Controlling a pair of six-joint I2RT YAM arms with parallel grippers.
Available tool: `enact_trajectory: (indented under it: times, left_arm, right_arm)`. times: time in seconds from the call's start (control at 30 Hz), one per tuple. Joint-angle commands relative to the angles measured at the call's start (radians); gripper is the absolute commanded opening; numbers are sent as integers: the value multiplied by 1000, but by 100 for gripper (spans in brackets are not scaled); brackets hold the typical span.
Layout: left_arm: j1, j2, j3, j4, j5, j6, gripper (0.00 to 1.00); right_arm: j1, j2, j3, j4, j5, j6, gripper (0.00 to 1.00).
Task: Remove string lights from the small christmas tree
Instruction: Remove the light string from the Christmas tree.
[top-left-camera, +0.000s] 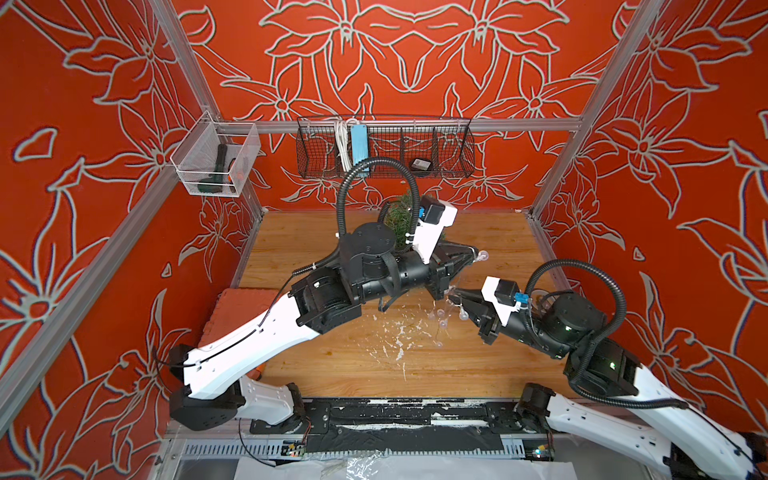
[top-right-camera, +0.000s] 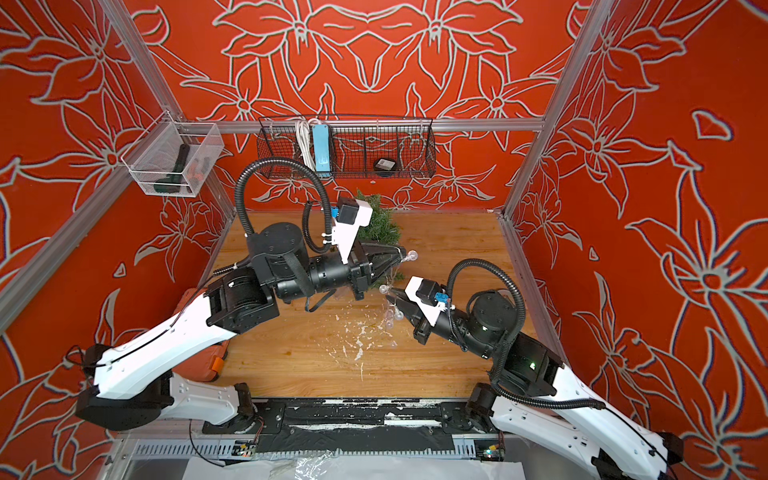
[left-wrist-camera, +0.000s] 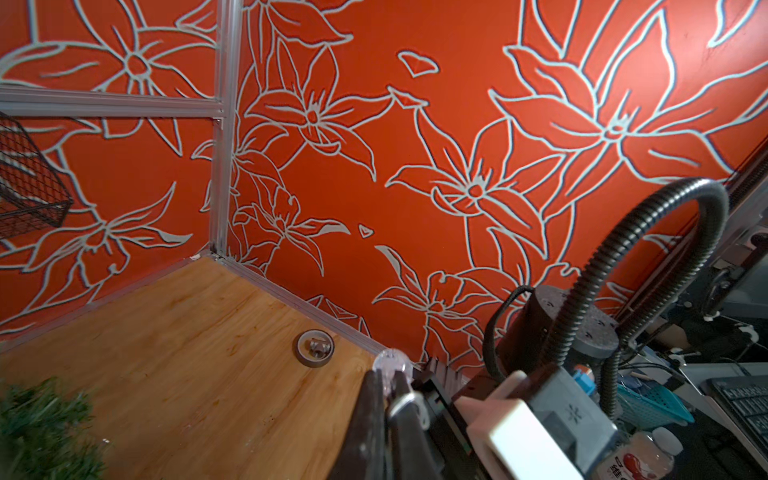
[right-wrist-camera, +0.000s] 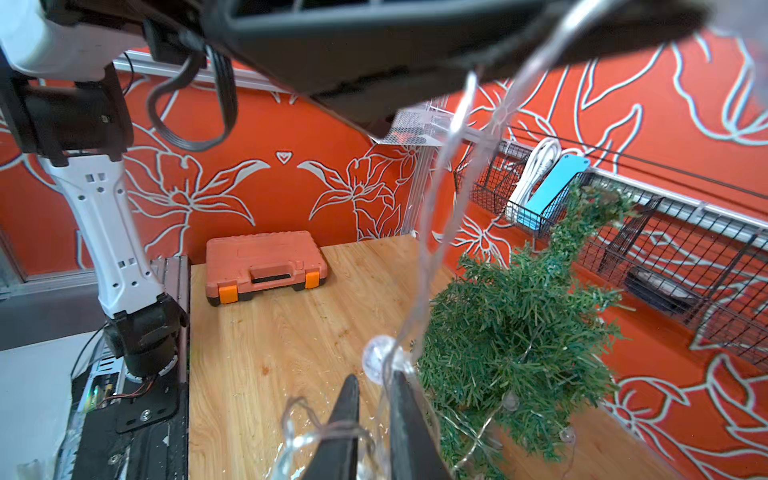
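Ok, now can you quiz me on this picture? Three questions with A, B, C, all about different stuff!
1. What colour is the tool case?
A) orange B) green C) white

2. Where is the blue power strip?
A) on top of the tool case B) in the black wire basket C) in a bucket

3. What is the left gripper doing?
A) wide open and empty B) shut on the string lights C) shut on the tool case

Answers:
1 A: its lid and body are orange.
2 B: it stands inside the basket hung on the back wall.
3 B: a clear bulb pokes out at its closed fingertips.
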Motion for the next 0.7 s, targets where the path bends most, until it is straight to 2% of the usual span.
enact_trajectory:
  times: [0.0,0.13,0.3,0.33,0.47,0.6,0.67]
  left_arm:
    - [-27,5,35,15,39,-10,0]
    - [-41,31,45,25,65,-25,0]
    - [-63,52,68,22,78,-28,0]
    - [-65,51,71,22,80,-28,0]
    - [-66,49,76,20,77,-34,0]
    - [-66,40,66,22,63,-35,0]
    - [-66,38,67,16,49,-36,0]
  right_arm:
    - [-8,-18,-8,46,2,13,29]
    - [-10,-2,-1,53,13,27,41]
    - [-11,7,0,60,74,42,40]
    - [-12,7,-2,63,82,42,38]
    - [-14,5,3,68,107,48,17]
    - [-14,6,10,72,125,50,0]
    - [-15,9,15,75,152,52,0]
